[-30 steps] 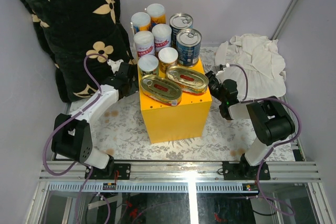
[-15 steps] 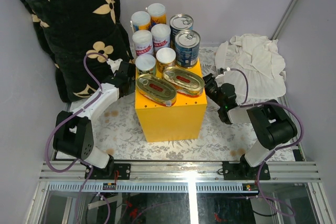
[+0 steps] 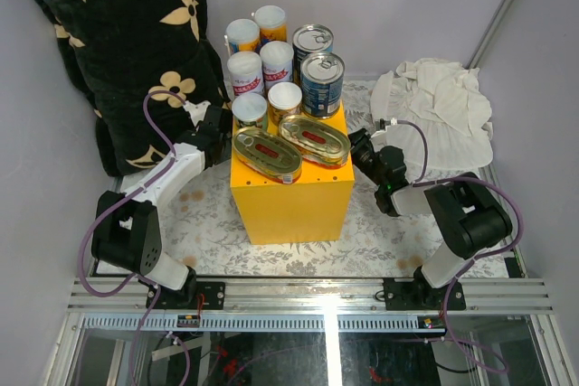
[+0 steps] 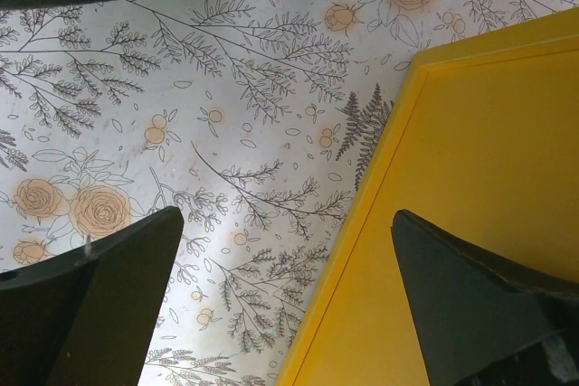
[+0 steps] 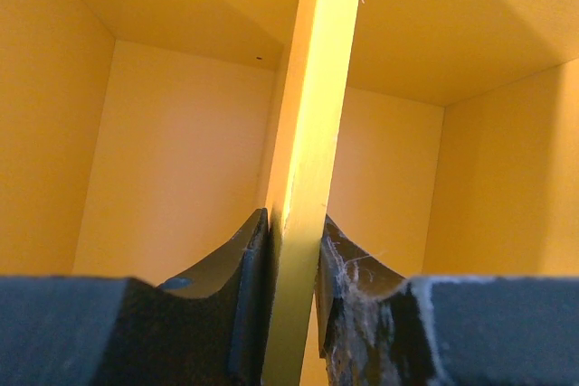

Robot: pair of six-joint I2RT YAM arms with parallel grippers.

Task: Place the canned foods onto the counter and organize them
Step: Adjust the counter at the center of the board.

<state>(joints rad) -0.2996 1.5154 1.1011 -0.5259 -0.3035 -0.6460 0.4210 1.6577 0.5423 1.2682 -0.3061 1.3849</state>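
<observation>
The counter (image 3: 289, 205), a bright yellow box, stands mid-table with the canned foods on its top. Slim white-lidded cans (image 3: 246, 70) stand in a cluster at the back left. Two blue-labelled cans (image 3: 322, 79) stand at the back right. Two flat oval gold tins (image 3: 267, 153) lie at the front. My right gripper (image 3: 357, 146) is at the box's right side, shut on an inner yellow divider panel (image 5: 317, 88), which its fingers (image 5: 244, 259) pinch from both sides. My left gripper (image 4: 285, 219) hangs open at the box's left wall (image 4: 488, 151), with both fingers outside the box.
A black flower-patterned pillow (image 3: 118, 33) leans against the back left wall, close behind the left arm. A crumpled white cloth (image 3: 439, 106) lies at the back right. A floral cover (image 3: 208, 223) spreads over the table, and a metal rail (image 3: 317, 296) runs along the near edge.
The counter, with the cans on it, has slid a little to the left, and the right gripper has moved with it, still gripping. The left gripper stays open beside it.
</observation>
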